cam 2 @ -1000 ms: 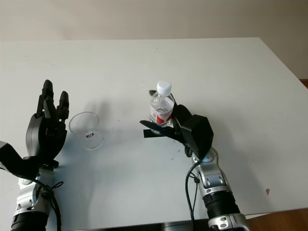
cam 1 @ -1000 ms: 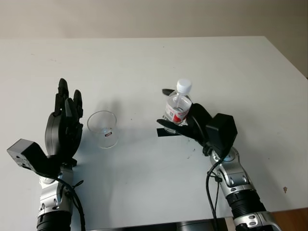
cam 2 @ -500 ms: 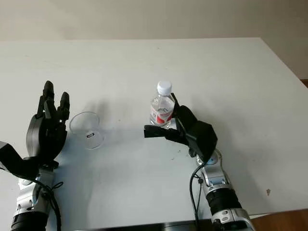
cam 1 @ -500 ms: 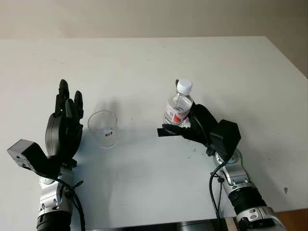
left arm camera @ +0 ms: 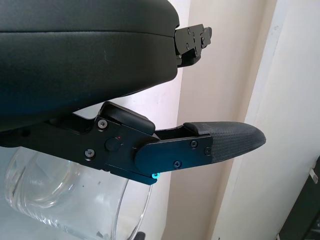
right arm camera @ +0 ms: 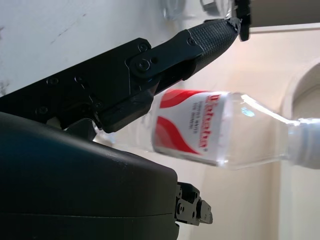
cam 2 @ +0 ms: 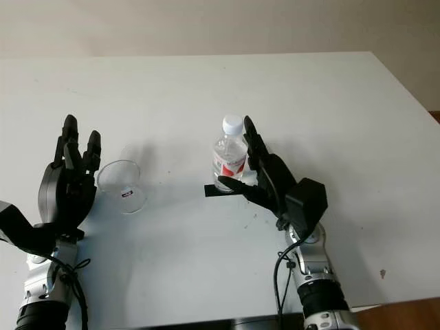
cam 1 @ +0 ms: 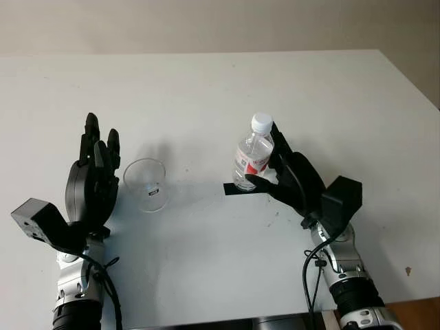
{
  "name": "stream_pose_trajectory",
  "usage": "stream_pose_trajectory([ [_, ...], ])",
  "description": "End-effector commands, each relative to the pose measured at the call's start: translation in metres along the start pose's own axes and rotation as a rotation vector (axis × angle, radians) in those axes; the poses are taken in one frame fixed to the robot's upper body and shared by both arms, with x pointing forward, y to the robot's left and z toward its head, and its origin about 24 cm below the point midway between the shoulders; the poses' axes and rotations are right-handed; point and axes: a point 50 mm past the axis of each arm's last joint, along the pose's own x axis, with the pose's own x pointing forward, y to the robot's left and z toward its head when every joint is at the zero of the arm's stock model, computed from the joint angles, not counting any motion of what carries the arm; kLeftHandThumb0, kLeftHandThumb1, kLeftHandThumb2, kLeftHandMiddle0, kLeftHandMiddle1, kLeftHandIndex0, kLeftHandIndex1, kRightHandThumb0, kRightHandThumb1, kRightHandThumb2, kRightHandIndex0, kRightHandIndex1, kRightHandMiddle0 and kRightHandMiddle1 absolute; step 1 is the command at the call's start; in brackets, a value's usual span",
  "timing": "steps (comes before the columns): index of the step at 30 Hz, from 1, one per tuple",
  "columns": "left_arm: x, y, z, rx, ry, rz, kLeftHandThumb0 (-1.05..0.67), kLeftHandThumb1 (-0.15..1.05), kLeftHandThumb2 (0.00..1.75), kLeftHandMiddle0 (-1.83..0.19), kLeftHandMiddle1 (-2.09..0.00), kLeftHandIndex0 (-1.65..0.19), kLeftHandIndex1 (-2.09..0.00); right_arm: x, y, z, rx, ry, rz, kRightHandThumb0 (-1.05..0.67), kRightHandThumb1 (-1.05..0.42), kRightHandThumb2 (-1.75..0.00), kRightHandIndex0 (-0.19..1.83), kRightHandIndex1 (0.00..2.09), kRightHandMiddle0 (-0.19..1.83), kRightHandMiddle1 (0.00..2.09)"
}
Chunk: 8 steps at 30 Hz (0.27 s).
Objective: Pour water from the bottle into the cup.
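— Where is the bottle point(cam 1: 252, 154) placed, and is it held?

— It is stood upright near the middle of the white table point(cam 1: 206, 89), cap still on, with the right hand point(cam 1: 292, 180) spread open beside it; thumb in front, fingers point(cam 2: 251, 141) behind. It is not lifted.

— And the cup point(cam 1: 146, 183)?

— It is set toward the table's left edge, empty, just beside the open left hand point(cam 1: 93, 180), which holds nothing.

— What is needed for the step?

— A grip should probably be taken before lifting, and the cap dealt with before tilting.

— The surroundings?

— A black strip point(cam 1: 234, 188) is seen at the bottle's base; a beige wall is seen beyond the far edge.
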Motion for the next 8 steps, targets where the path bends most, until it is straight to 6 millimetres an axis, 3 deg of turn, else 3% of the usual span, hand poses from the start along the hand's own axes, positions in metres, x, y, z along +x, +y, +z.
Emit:
stream_pose_trajectory([
  [1,0.0011,0.0010,0.0012,0.000,-0.008,0.005,-0.86,1.05,0.55,0.02,0.00,0.14,0.00,-0.0029,-0.0013,0.0046,0.009,-0.034,-0.004,-0.85,-0.92,-0.06,-0.19,0.00,-0.19,0.00],
  [8,0.0022,0.0015,-0.0001,-0.002,-0.013,-0.004,-0.86,1.05,0.55,0.04,0.00,0.16,0.00,-0.0039,-0.0002,0.0141,-0.014,-0.080,0.011,-0.86,-0.91,-0.05,-0.19,0.00,-0.19,0.00],
])
